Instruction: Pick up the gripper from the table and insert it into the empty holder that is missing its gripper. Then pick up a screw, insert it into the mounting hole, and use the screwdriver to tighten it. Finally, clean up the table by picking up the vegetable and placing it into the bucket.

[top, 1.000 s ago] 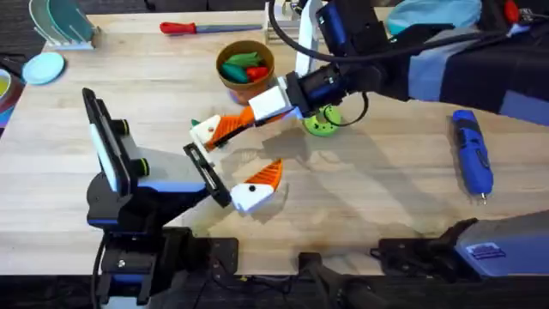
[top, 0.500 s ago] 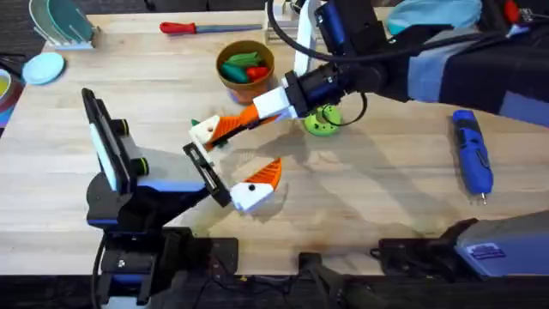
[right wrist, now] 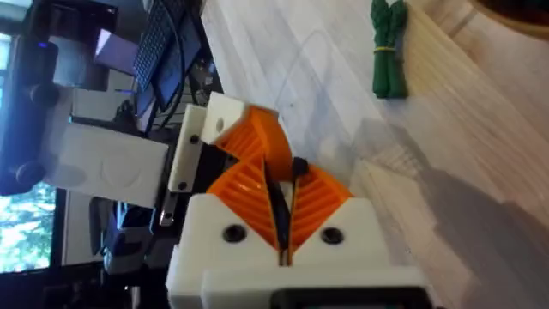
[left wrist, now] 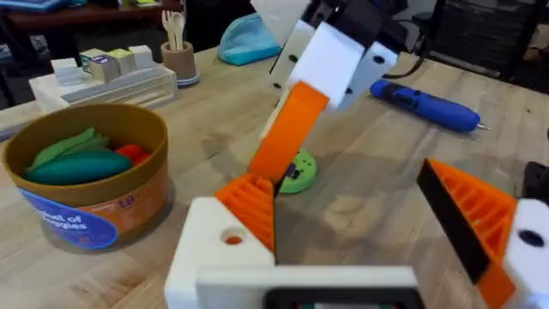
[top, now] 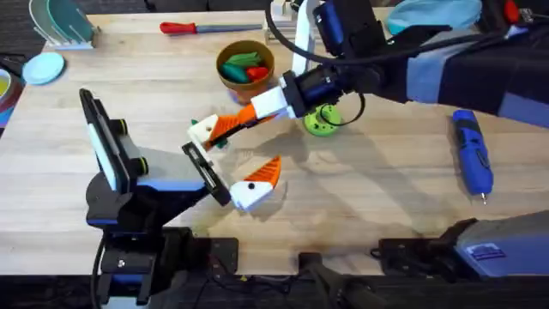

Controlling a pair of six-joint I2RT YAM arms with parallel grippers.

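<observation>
Orange ribbed fin-shaped plastic gripper [left wrist: 290, 129] is pinched at its upper part by the right gripper [right wrist: 279, 184], whose orange pads are pressed together on it. The fin's lower end is down at the white holder block [top: 203, 130] on the far side of the left gripper [top: 230, 159]; can't tell how deep it is seated.

The left gripper is spread wide, and its near holder carries its own orange finger [top: 267, 172]. It sits just below and in front of the right gripper, over the light wooden plank table [top: 369, 197].

A slim dark-green bundle-shaped toy vegetable [right wrist: 388, 47] lies on the table just beyond the right gripper's tips, next to the white holder block.

A round brown-orange bucket with a tan rim [left wrist: 129, 193] stands near, behind the right gripper, with green and red toy vegetables inside. A flat green ring-shaped disc [top: 322, 124] is on the table, just beside the right wrist.

A blue pen-shaped screwdriver [top: 472, 154] lies well apart, off to the right gripper's right. A red-handled tool [top: 193, 27] lies beyond the bucket at the far edge.
</observation>
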